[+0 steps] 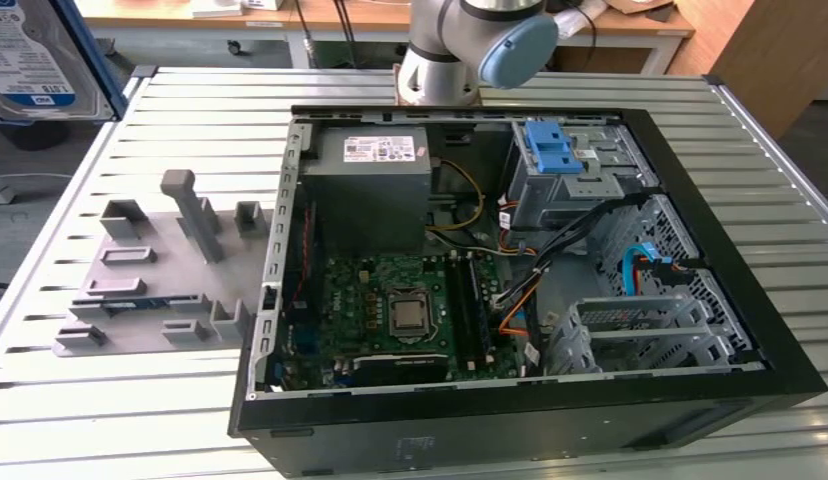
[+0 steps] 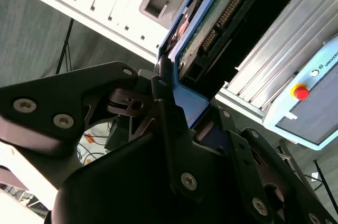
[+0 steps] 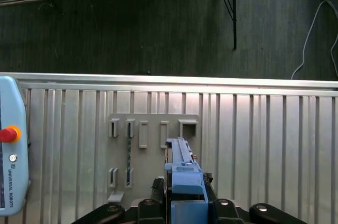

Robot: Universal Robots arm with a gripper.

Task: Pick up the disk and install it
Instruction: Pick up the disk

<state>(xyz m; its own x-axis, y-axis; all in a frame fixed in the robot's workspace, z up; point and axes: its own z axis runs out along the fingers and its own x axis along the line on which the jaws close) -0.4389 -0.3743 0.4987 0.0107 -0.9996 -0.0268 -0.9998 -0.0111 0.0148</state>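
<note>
We see the gripper (image 2: 177,102) pinching the disk (image 2: 211,23) by its bracket end (connectors unobstructed, we judge), raised near the table (image 3: 264,129) edge.

The table (image 1: 187,100) is a slatted aluminium top, its ribs running across the exterior view. An open black case (image 1: 521,405) lies on its side toward the exterior view's right. Just beside it on the left lies a grey plate (image 1: 154,255) with upright holders. The first wrist view shows the same plate (image 3: 153,155) flat on the slats.
</note>
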